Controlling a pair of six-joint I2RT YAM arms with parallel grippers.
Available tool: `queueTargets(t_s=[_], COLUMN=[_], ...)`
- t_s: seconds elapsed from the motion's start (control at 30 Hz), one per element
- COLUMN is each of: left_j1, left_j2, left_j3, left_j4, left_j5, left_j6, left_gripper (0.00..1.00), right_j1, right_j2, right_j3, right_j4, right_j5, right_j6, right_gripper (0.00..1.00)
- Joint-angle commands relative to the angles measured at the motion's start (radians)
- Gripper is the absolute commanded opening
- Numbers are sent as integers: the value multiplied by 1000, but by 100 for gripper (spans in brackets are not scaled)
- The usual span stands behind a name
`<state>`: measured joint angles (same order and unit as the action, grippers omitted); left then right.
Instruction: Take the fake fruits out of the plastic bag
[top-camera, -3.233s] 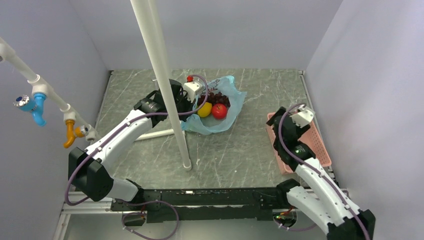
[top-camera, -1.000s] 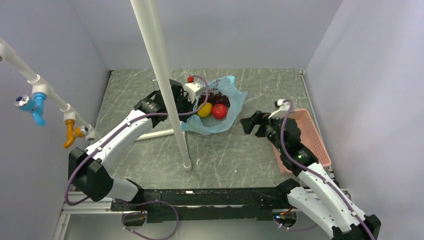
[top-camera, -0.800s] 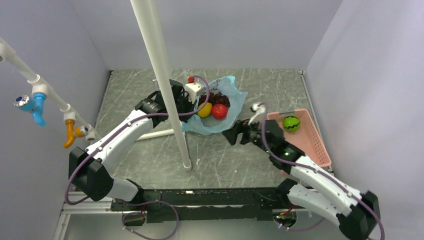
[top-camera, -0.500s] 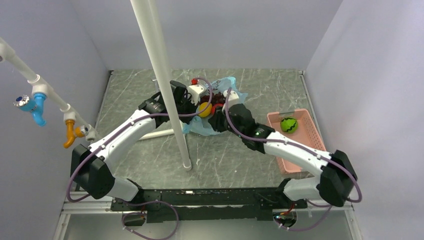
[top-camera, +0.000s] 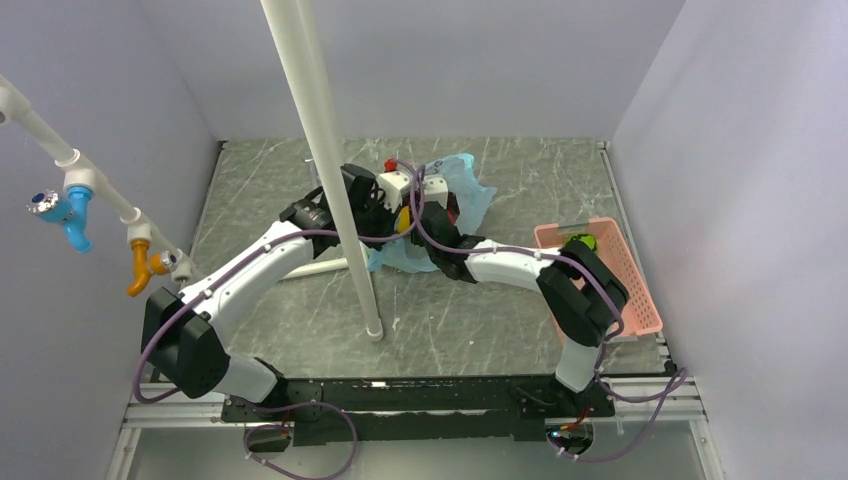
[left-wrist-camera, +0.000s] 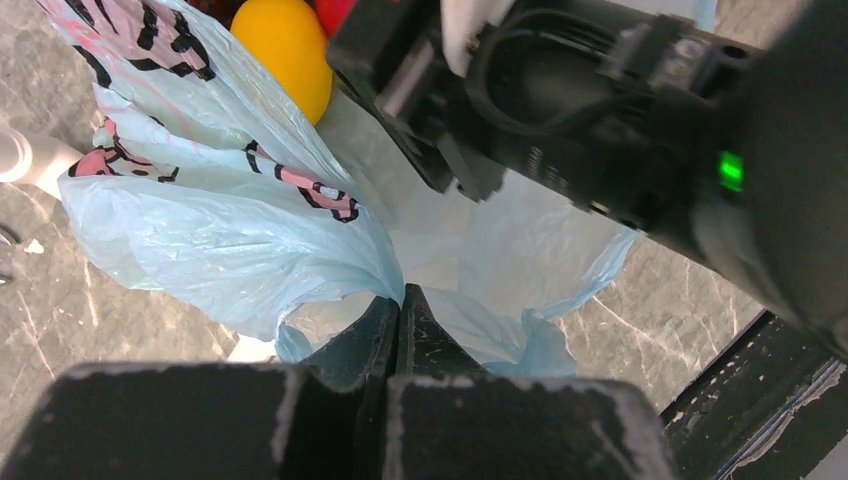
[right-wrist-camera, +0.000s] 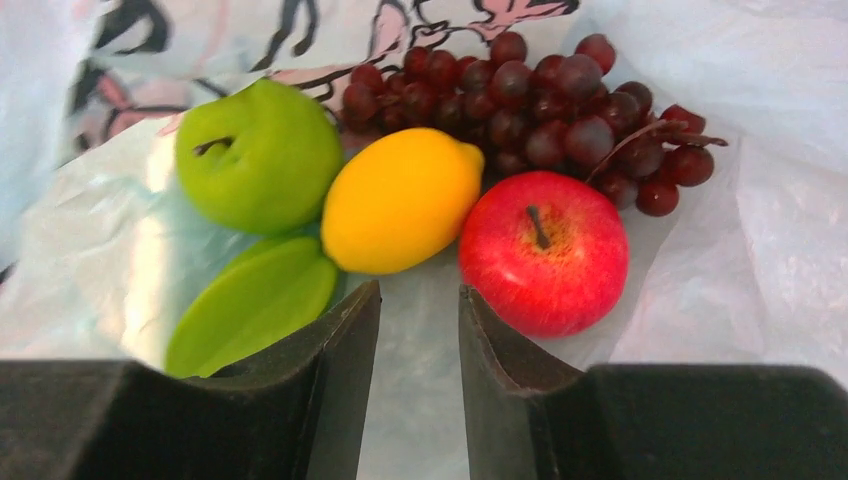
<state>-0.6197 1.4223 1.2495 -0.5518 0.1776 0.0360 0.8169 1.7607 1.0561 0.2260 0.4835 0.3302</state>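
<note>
The plastic bag (left-wrist-camera: 200, 230) is seen lying on the table (top-camera: 520, 170), an edge pinched in the closed jaws of the left gripper (left-wrist-camera: 398, 300). Inside it, a grape bunch (right-wrist-camera: 540, 110), lemon (right-wrist-camera: 400, 200), red apple (right-wrist-camera: 545, 250) and green apple (right-wrist-camera: 258, 155) are clustered. The right gripper (right-wrist-camera: 418, 300) is held just before them, jaws slightly parted, nothing gripped

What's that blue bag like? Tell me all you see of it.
The plastic bag is thin, crinkly, translucent light blue with pink and black print. It lies slumped on the table, mouth open, holding a lemon, red apple, green apple and grapes. The left gripper pinches its edge; the right gripper points into it.
</note>
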Motion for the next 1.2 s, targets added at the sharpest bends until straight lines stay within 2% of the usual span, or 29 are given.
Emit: queueTargets(t_s=[0.0, 0.2, 0.37, 0.47, 0.63, 0.77, 0.83, 0.93, 1.17], left_j1=[-10, -10, -9, -10, -9, -9, -8, -9, -9], left_j2=[4, 29, 32, 36, 45, 49, 50, 48, 49], left_j3=[10, 25, 27, 28, 30, 30, 31, 30, 33], left_j4=[44, 27, 27, 27, 24, 25, 23, 24, 20], left_j5=[25, 28, 26, 24, 28, 29, 30, 29, 28], left_j6=[-7, -10, -7, -7, -10, -10, -10, -10, -8], left_gripper=[0, 0, 0, 0, 0, 0, 0, 0, 0], right_j1=[-40, -84, -126, -153, -173, -174, -175, -177, -167], right_j2=[72, 167, 208, 254, 329, 371, 374, 358, 228], right_j3=[63, 118, 141, 189, 247, 280, 274, 260, 198], right_j4=[89, 80, 74, -6, -101, -149, -143, -122, -92], right_j5=[97, 126, 80, 40, -7, -23, -20, -25, -62], right_j6=[12, -44, -108, -89, -44, -25, -23, -42, -61], right_gripper=[41, 65, 85, 90, 91, 79, 75, 64, 22])
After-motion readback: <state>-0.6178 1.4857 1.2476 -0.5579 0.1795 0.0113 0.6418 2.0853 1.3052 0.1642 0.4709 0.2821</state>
